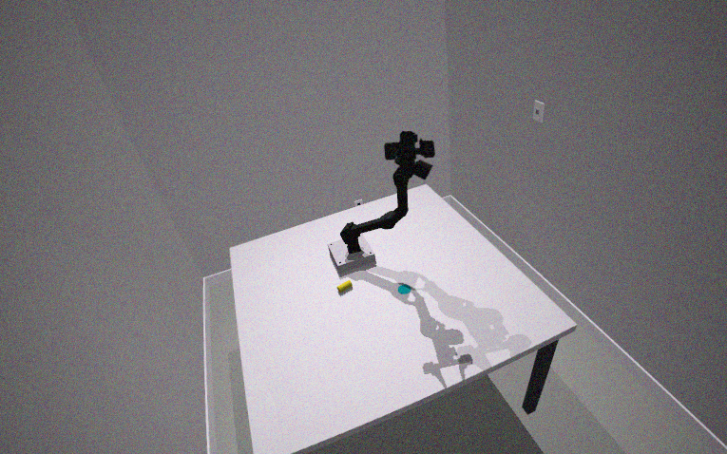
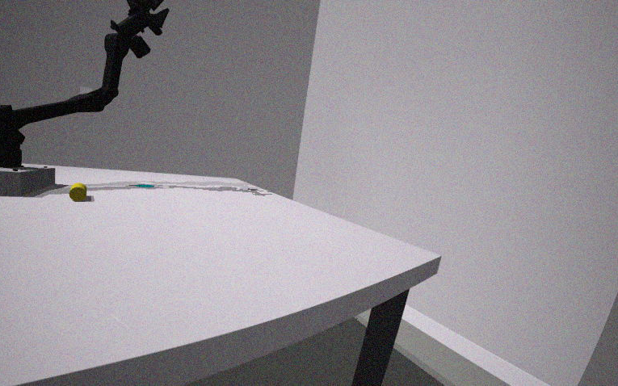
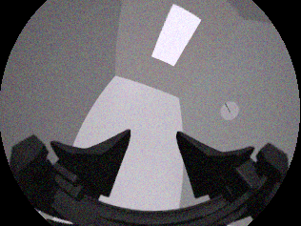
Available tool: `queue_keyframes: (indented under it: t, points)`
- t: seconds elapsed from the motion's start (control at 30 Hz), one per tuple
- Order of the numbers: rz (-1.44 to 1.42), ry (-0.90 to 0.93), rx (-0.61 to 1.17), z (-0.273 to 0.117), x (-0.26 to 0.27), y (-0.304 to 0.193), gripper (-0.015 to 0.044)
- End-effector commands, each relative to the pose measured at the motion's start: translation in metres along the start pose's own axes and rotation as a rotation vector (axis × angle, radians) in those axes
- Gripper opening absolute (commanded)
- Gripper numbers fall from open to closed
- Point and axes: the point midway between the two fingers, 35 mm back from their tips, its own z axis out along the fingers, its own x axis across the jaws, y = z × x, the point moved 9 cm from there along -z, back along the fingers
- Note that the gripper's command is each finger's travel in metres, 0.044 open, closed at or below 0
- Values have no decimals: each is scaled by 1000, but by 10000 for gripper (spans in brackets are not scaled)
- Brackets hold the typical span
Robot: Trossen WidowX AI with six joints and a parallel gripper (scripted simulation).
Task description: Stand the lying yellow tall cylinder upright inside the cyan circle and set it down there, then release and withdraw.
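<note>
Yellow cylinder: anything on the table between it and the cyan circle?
Nothing visible. The yellow cylinder lies near the arm's base; only bare table and shadow separate it from the cyan circle. The hand is raised well above both.

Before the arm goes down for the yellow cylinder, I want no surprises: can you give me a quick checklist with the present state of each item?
1. Gripper holds nothing: ok, fingers apart with only wall between them.
2. Yellow cylinder lying on the table: ok.
3. Cyan circle free of objects: ok.
4. Cylinder apart from the arm's base: ok, a small gap shows.
5. Gripper near the cylinder: not ok, it is raised high and points away.
6. Fingers wide enough for the cylinder: cannot tell.
</note>
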Motion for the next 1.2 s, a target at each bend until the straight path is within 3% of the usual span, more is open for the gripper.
queue_keyframes:
  t: [0.0,0.6,1.17]
  points:
    - [48,-35,-54,-4,-19,25,309]
    - [253,-211,-216,-29,-109,103,309]
    - [442,-429,-275,-52,-209,131,309]
